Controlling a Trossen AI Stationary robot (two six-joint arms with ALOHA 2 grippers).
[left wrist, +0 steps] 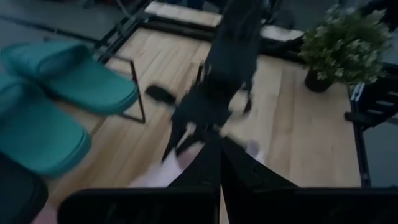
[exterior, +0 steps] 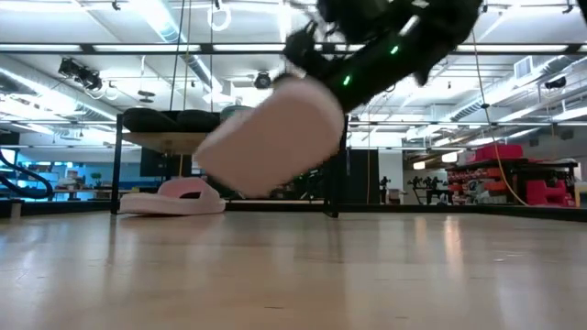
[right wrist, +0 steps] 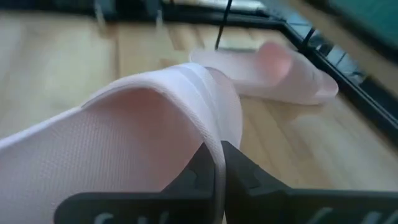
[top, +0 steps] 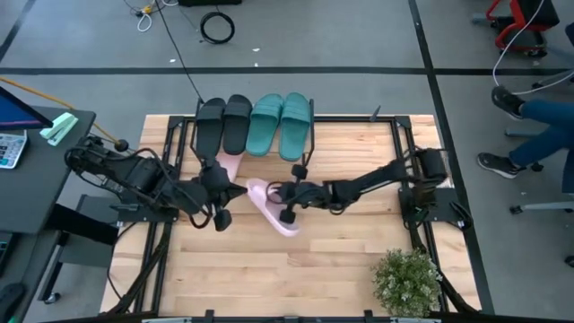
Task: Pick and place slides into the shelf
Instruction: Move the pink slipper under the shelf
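Note:
Two black slides (top: 224, 123) and two teal slides (top: 280, 124) lie on the shelf (top: 352, 135) at the table's far side. One pink slide (top: 228, 165) rests sole-down on the table by the shelf's near edge, also seen in the low view (exterior: 174, 197). A second pink slide (top: 272, 206) is up in my right gripper. My right gripper (top: 285, 194) is shut on it. My left gripper (top: 239, 189) is shut and empty, well above the slide. My right gripper pinches the edge of the pink slide's strap (right wrist: 214, 140) between its two fingers, coming from the table's right and slanting down. The slide hangs tilted, lifted clear of the table (exterior: 275, 137). My left gripper's shut fingers (left wrist: 239, 171) lie over the slide's end, not touching it.
A potted plant (top: 408, 278) stands at the table's near right. The shelf's black wire legs (left wrist: 140, 93) stand near the slides. Bare wood lies along the near side (top: 269, 287). A seated person's legs (top: 529, 126) show beyond the right edge.

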